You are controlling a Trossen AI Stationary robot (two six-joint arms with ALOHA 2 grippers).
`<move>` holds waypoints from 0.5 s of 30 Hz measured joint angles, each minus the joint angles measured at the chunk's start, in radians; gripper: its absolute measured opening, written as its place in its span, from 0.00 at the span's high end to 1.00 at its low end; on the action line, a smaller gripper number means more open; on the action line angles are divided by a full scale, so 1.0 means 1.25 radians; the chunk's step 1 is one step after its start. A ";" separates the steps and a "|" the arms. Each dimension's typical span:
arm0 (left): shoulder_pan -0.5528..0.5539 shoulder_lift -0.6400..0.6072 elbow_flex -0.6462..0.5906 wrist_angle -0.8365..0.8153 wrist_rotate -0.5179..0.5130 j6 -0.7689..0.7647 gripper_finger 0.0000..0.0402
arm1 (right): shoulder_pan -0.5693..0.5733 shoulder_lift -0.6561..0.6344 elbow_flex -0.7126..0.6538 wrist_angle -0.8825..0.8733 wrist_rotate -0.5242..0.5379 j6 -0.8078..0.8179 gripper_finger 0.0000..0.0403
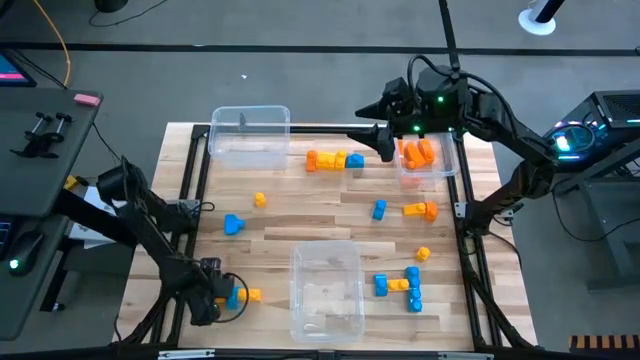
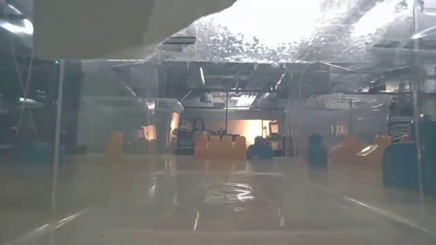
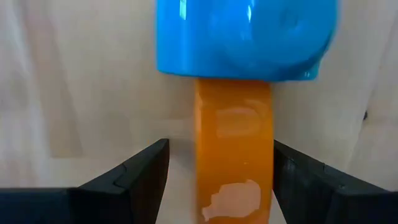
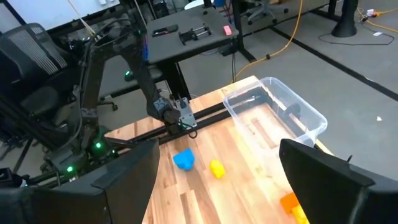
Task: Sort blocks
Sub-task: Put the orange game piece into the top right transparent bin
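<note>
Left gripper, near left corner of the table: the jaws stand open, one dark finger on each side of an orange block, with a gap visible between only the left finger and the block. The orange block joins a blue block just beyond the fingertips; in the high view this pair shows as a blue and orange piece beside the gripper.

Right gripper, far side of the table, raised above the surface: the jaws stand wide and hold nothing. It hangs just left of the far right bin, which contains orange blocks.

A row of orange, yellow and blue blocks lies near the right gripper, on the table between the far right bin and the far left bin. A lone blue block and a small yellow block lie left of centre. A small blue block and an orange pair lie right of centre. A third bin sits at the near centre edge, with a blue and yellow cluster and a small orange block to its right.

The low view looks through clear plastic and shows the blocks only as blurred shapes.
</note>
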 joint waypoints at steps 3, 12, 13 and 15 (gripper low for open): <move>0.009 0.009 0.005 0.003 0.025 -0.005 0.48 | 0.000 0.000 0.000 0.000 0.000 -0.006 0.18; 0.031 -0.129 0.043 -0.056 0.073 -0.145 0.75 | 0.000 -0.023 0.000 -0.022 -0.001 -0.047 0.18; 0.031 -0.160 0.055 -0.085 0.074 -0.169 0.75 | 0.000 -0.028 0.000 -0.028 -0.001 -0.058 0.18; 0.038 -0.222 0.085 -0.171 0.058 -0.213 0.75 | 0.000 -0.039 0.000 -0.032 0.000 -0.079 0.18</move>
